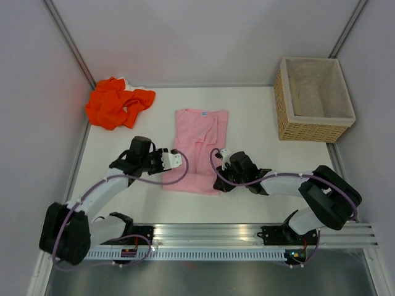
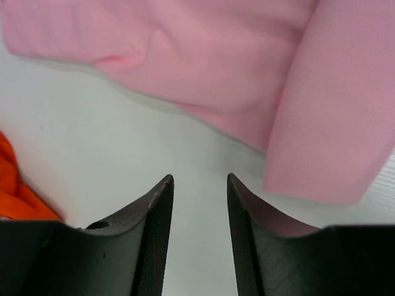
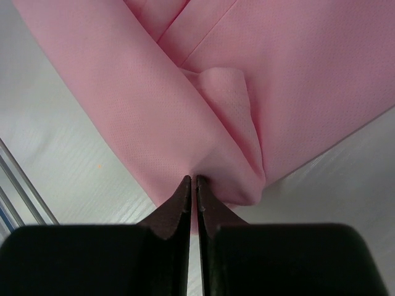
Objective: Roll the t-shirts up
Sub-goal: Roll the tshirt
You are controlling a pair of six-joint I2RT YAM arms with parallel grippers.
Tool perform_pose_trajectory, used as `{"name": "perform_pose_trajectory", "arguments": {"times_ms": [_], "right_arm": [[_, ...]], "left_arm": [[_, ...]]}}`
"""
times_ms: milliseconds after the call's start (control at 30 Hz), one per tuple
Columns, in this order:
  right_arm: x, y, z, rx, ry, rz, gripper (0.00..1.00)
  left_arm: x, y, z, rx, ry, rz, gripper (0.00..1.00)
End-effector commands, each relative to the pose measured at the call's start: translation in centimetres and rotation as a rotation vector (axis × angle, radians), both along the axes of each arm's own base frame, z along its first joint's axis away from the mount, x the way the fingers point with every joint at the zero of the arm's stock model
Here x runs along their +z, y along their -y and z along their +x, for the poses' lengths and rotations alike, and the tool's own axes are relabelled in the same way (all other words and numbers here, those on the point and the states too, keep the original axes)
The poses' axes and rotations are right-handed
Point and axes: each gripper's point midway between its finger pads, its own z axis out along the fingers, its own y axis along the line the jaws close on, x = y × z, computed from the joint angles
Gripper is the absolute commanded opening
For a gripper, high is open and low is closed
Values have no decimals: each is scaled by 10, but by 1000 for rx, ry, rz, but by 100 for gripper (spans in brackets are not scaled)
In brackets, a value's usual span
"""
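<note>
Left of the wicker basket (image 1: 311, 131), the pink t-shirt (image 1: 197, 139) lies folded into a strip, the right gripper (image 3: 192, 182) pinching its near corner, likely to start rolling, the left gripper (image 2: 200, 180) parted and empty beside it, the orange t-shirt (image 1: 116, 103) crumpled farther left.

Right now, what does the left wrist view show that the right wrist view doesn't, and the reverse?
Only left wrist: the left gripper open over bare table, and a sliver of the orange t-shirt at the left edge. Only right wrist: the right gripper shut on a folded edge of the pink t-shirt, plus a metal rail. Both: the pink t-shirt lying on the white table.
</note>
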Motion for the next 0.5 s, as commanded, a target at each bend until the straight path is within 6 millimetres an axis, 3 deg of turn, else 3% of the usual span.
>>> {"name": "perform_pose_trajectory", "arguments": {"times_ms": [0,33,67,100,233,333,467], "right_arm": [[11,-2,5,-13,27,28,11],[11,-2,5,-11,28,27,11],[11,-2,5,-13,25,27,11],[11,-2,5,-12,29,28,12],[11,-3,6,-9,28,26,12],[11,-3,5,-7,29,27,13],[11,0,5,-10,35,23,14]], "left_arm": [[20,20,-30,-179,154,-28,51],[10,25,-46,-225,149,-25,54],[22,28,-52,-245,212,-45,56],[21,30,-59,-264,227,-47,59],[-9,33,-92,-405,238,9,66],[-26,30,-95,-413,190,57,68],[-41,22,-85,-346,117,125,66]]}}
